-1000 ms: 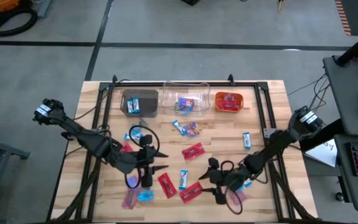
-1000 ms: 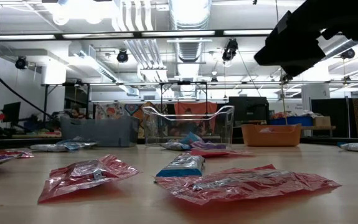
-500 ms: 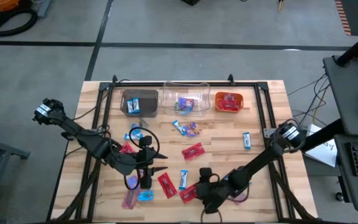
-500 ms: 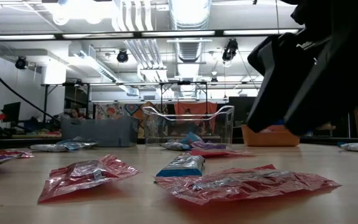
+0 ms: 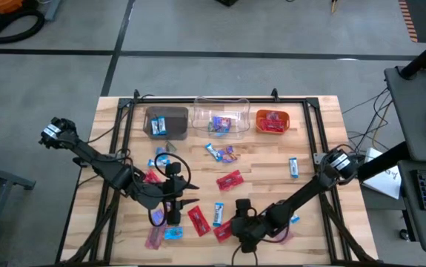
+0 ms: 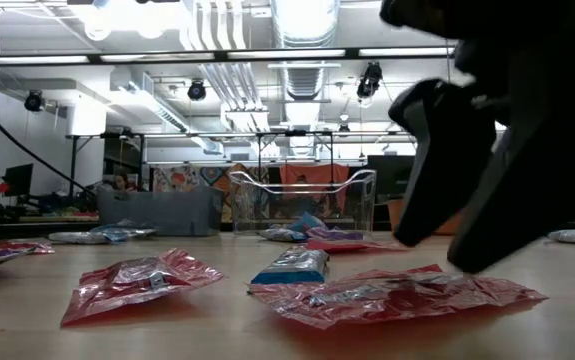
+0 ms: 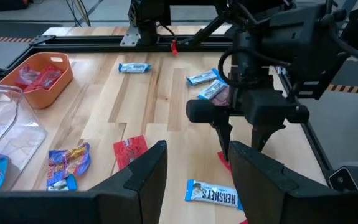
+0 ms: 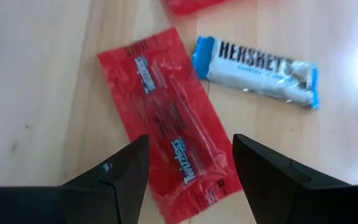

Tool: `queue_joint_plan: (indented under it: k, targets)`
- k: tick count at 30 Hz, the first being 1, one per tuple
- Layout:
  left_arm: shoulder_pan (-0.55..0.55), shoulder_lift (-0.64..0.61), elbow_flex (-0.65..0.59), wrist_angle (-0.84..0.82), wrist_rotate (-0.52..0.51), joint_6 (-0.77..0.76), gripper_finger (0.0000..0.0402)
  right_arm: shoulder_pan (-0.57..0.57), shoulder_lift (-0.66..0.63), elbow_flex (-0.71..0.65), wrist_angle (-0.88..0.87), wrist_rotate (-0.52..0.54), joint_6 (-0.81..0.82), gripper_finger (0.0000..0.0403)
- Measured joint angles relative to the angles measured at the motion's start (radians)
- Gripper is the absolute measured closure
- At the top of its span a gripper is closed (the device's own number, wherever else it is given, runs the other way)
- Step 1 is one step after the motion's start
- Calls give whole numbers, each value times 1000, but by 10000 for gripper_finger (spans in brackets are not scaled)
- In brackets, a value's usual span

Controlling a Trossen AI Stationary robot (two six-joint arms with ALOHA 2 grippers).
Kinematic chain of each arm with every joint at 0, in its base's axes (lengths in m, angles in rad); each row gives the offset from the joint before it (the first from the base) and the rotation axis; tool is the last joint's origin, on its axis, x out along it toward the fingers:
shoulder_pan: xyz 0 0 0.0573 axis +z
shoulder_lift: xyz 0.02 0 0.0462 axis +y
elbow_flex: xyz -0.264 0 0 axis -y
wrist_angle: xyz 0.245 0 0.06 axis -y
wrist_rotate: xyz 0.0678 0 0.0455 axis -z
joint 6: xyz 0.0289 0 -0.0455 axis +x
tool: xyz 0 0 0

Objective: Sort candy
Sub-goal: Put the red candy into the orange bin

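Candy lies scattered over the wooden table: red, blue-and-white and purple wrapped pieces. My right gripper is open and points steeply down just above a red candy near the table's front edge, one finger on each side of it. A blue-and-white candy lies flat right beside it. In the high view the right gripper is at front centre. My left gripper waits open above the table's left-centre, holding nothing.
A grey bin, a clear bin and an orange bin stand in a row at the far edge, each with some candy inside. More candy lies around the left gripper and at centre. Black frame rails border the table.
My right gripper has moved toward the table's left edge and down, tipping more steeply downward, and now stands over the red candy near the front edge. Its fingers stay apart. No candy has moved.
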Motion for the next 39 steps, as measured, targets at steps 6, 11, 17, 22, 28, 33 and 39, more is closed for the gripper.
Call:
queue_joint_plan:
  k: [6, 11, 17, 22, 28, 33, 39]
  targets:
    - [0, 0, -21, 6, 0, -6, 246, -19, 38, 1, 11, -44, -3, 184]
    - [0, 0, -32, 8, 1, -7, 246, -45, 43, 2, 8, -116, 4, 200]
    - [0, 0, -51, 16, 3, -15, 245, -57, 44, 1, 4, -122, -22, 279]
    - [0, 0, -81, 37, 3, -18, 245, -57, 43, 1, 3, -117, -38, 358]
    - [0, 0, -167, 176, 20, 4, 245, -57, 13, -3, -15, -126, -56, 390]
    - [0, 0, -277, 400, 70, 28, 245, -56, -32, -6, -29, -83, -65, 390]
    - [0, 0, -357, 550, 72, 30, 245, -57, -87, -5, -47, 21, -82, 390]
